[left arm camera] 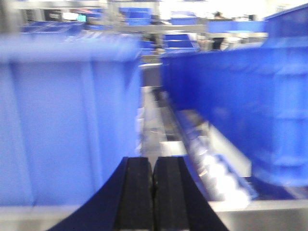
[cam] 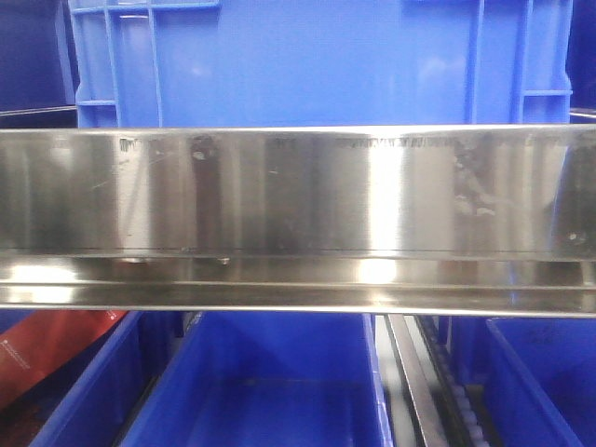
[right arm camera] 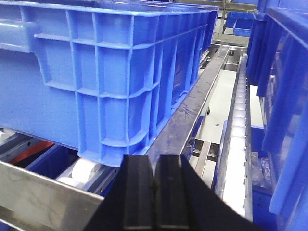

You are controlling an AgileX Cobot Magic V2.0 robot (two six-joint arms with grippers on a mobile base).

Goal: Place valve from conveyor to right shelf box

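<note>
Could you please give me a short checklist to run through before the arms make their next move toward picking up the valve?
1. Left gripper empty: ok, pads pressed together with nothing between.
2. Right gripper empty: ok, also shut on nothing.
3. Grippers open for a pick: not ok, both closed.
4. Valve located: cannot tell, in no view.
5. Conveyor in sight: not ok; only the shelf rail and blue boxes show.
6. Left wrist view sharp: not ok, blurred.
</note>
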